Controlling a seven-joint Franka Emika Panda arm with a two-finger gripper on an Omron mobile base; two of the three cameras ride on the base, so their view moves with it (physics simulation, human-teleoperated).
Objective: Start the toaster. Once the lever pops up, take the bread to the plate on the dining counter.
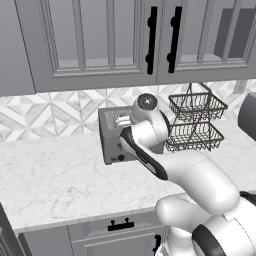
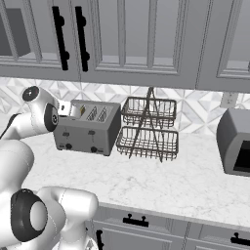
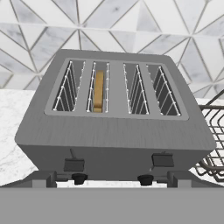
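White arm reaches over the toaster [image 3: 116,118], fingers spread.

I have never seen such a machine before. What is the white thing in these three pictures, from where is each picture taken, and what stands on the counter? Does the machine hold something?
The white thing is a robot arm in a simulated kitchen. Two pictures come from cameras on its base, one behind it to the left, one to the right. The third comes from a camera on its hand, looking along the tool, close to the toaster.

On the marble counter stand the grey four-slot toaster, a two-tier wire basket beside it, and a dark appliance further right. One slice of bread sits in the second slot from the left in the hand view.

The tool is open and holds nothing.
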